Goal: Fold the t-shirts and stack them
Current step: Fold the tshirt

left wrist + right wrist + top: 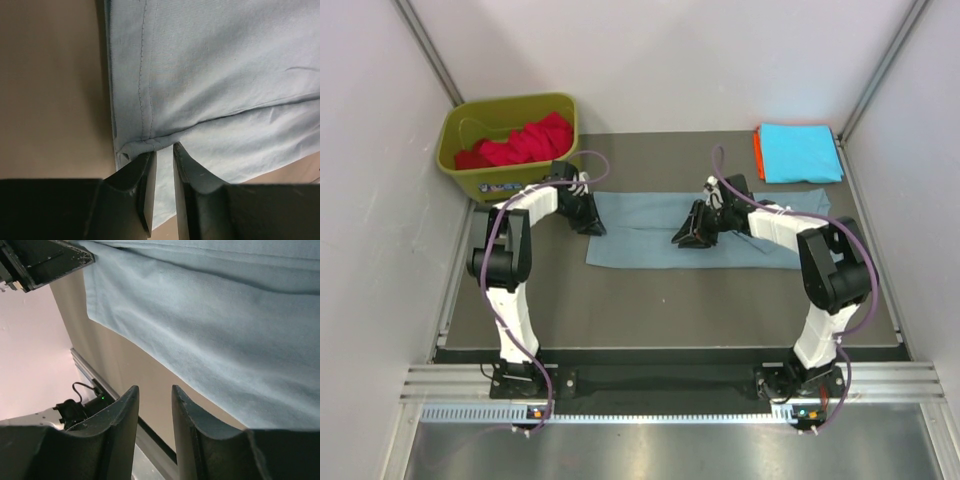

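Folding the grey-blue t-shirt (640,235), a strip mid-worktop (670,300), we'd pinch both layers w/ left hand (164,150) (narrow at end hem, grip unclear) & right hand (155,390) (narrow, empty), lifting evenly.

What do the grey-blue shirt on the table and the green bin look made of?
Grey-blue shirt: soft matte fabric, probably cotton; fine weave, stitched hem and soft creases show. Green bin: likely rigid plastic, smooth finish; even colour and a moulded rolled rim.
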Tool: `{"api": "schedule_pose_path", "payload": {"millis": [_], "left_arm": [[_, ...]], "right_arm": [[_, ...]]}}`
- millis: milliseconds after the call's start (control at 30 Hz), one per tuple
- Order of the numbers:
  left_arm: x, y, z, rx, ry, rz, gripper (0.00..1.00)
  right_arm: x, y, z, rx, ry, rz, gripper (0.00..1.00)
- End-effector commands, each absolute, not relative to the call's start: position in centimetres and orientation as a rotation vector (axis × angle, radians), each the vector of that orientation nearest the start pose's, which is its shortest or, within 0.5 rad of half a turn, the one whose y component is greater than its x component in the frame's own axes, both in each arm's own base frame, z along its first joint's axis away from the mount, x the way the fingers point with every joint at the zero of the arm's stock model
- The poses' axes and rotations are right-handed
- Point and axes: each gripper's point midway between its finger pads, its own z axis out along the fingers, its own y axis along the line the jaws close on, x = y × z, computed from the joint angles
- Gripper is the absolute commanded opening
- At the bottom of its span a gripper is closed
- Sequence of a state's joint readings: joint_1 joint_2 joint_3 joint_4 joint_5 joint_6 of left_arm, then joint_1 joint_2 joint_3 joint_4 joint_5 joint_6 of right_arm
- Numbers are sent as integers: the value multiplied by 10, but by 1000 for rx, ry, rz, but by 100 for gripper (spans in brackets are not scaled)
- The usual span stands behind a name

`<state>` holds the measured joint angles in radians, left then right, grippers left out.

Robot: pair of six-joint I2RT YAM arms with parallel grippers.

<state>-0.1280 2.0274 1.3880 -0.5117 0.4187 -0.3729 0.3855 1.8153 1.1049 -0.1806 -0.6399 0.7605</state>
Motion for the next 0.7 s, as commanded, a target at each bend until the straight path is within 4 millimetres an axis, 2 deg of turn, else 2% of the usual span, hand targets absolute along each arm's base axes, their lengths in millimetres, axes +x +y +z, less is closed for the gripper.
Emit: {"api": "schedule_pose_path", "payload": {"millis": [0, 100, 167, 233, 333, 433, 500, 567, 600, 667], "left_arm": [[414, -125, 11, -293, 2791, -603, 26], [409, -117, 4, -326, 2837, -533, 29], [406, -111, 3, -328, 2849, -485, 36], [404, -109, 11, -321, 2836, -469, 39], [402, -112, 35, -312, 2786, -485, 43], [394, -115, 67, -272, 2727, -458, 44], [381, -113, 86, -253, 2691, -434, 44], [371, -106, 94, -252, 2672, -400, 46], [359, -103, 98, -257, 2667, -394, 47], [348, -101, 98, -276, 2667, -389, 48]], "right_arm": [[332, 275, 96, 132, 2621, 1234, 34], [331, 263, 96, 157, 2624, 1198, 34], [331, 252, 93, 201, 2628, 1179, 35], [333, 243, 95, 221, 2617, 1154, 35], [333, 238, 98, 197, 2620, 1117, 38], [327, 245, 98, 152, 2629, 1116, 45], [323, 248, 95, 154, 2639, 1117, 50], [319, 250, 92, 168, 2643, 1123, 51], [319, 251, 97, 181, 2625, 1138, 52], [319, 250, 100, 194, 2612, 1131, 53]]}}
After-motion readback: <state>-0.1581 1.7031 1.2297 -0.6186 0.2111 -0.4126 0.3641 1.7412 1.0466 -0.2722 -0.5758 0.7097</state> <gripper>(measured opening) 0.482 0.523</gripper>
